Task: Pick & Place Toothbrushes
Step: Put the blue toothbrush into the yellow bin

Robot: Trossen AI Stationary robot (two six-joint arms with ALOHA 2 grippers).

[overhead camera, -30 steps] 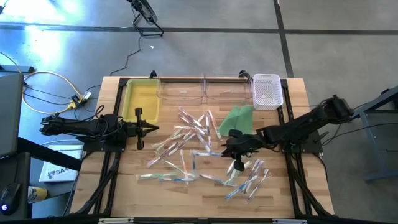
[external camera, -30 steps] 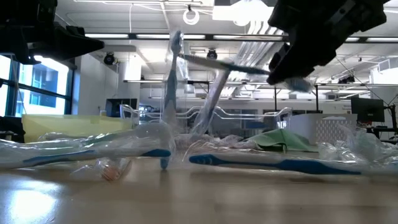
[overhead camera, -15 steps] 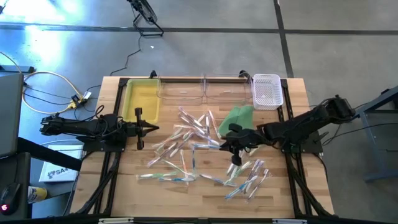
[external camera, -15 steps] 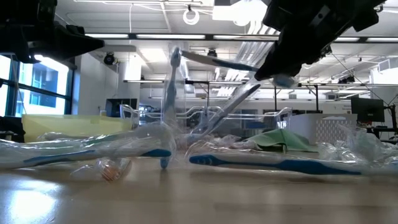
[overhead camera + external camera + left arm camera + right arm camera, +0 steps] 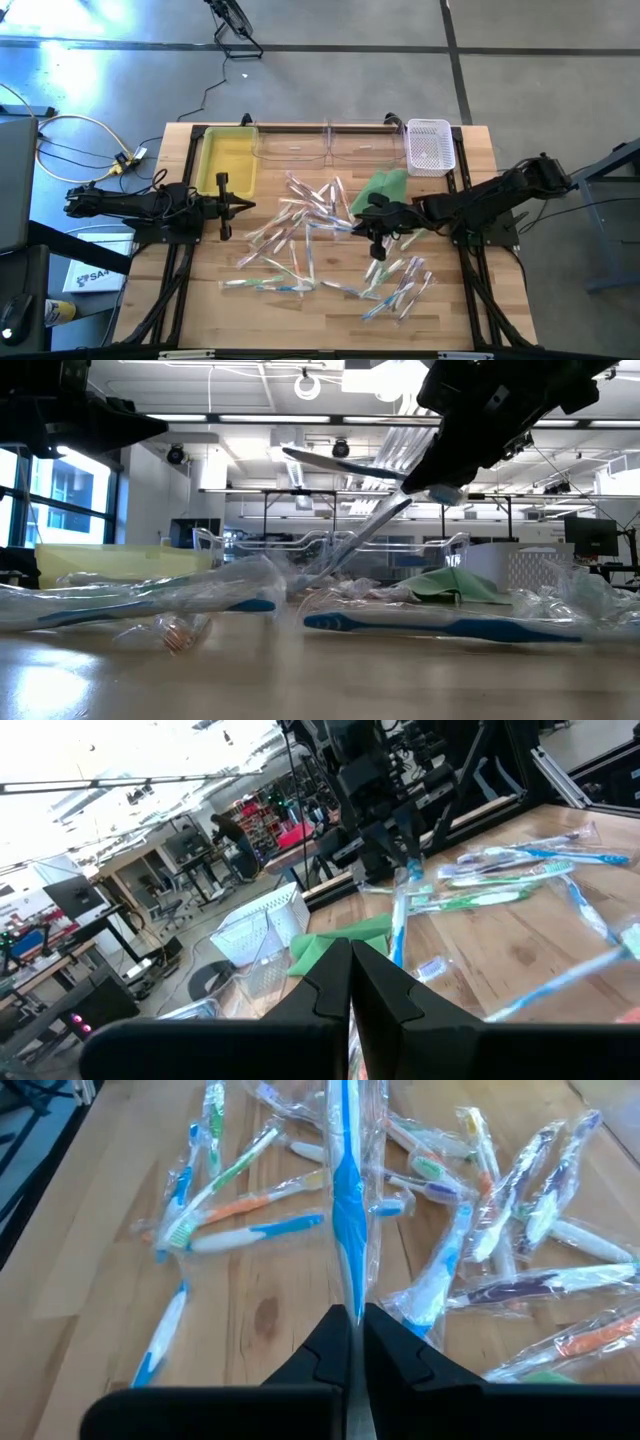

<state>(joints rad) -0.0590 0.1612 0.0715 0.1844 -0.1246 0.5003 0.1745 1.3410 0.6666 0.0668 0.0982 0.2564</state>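
From above, the right gripper [image 5: 377, 243] hangs over the middle of the wooden table [image 5: 200, 300], clamped on a blue-and-white toothbrush [image 5: 322, 226] in a clear wrapper that runs out from its fingertips toward the left arm. The rest of the toothbrushes [image 5: 300, 215] lie scattered on the wood around it, some just below the fingers, some beyond the held one. A green cloth [image 5: 380, 190] lies just behind the gripper, with a white basket [image 5: 430, 146] and a yellow tray [image 5: 228, 160] farther back. The left gripper [image 5: 244, 207] waits at the left side, fingers together and empty.

From table height, the right gripper [image 5: 445, 485] is up off the surface, the held toothbrush [image 5: 330, 462] sticking out sideways from it in the air. Other wrapped toothbrushes [image 5: 450, 624] lie flat on the wood beneath.

In the left wrist view, the left gripper [image 5: 350, 1010] is closed on nothing; the right gripper [image 5: 400, 850] shows beyond it with the toothbrush [image 5: 400, 920] hanging below.

In the right wrist view, the right gripper [image 5: 352, 1325] pinches the end of the blue toothbrush [image 5: 345, 1190], which reaches straight ahead over the scattered pile [image 5: 520, 1200].
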